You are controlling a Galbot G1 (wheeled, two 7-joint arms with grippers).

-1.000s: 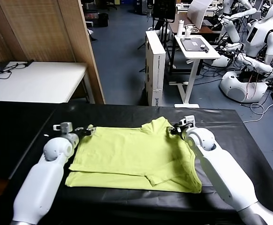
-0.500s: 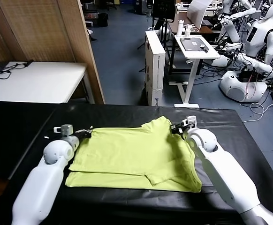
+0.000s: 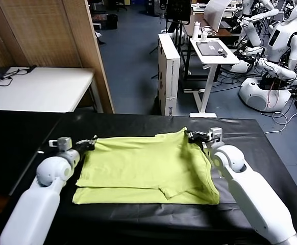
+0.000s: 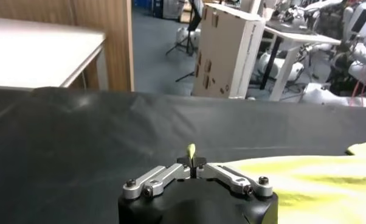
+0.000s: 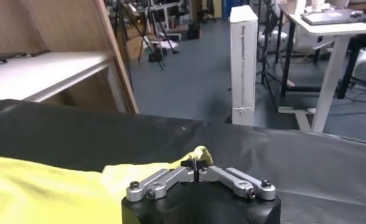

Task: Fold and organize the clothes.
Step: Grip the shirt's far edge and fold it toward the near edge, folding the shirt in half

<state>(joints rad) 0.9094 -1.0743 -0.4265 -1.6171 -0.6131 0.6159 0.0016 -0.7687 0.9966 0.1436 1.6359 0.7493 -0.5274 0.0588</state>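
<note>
Now both corners were pinched: your left gripper (image 3: 91,142) and right gripper (image 3: 193,136) had closed on the T-shirt (image 3: 146,167)'s far edge, pulling it taut across the black table (image 3: 250,133). Fold looked ready to start.

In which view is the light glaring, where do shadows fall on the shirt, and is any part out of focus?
Head view: even indoor light, no strong glare; soft shadows lie in the folds of the T-shirt near the right gripper. Left wrist view: the pale side table looks washed out, and the left gripper is slightly soft. Right wrist view: the background is a little soft.
</note>
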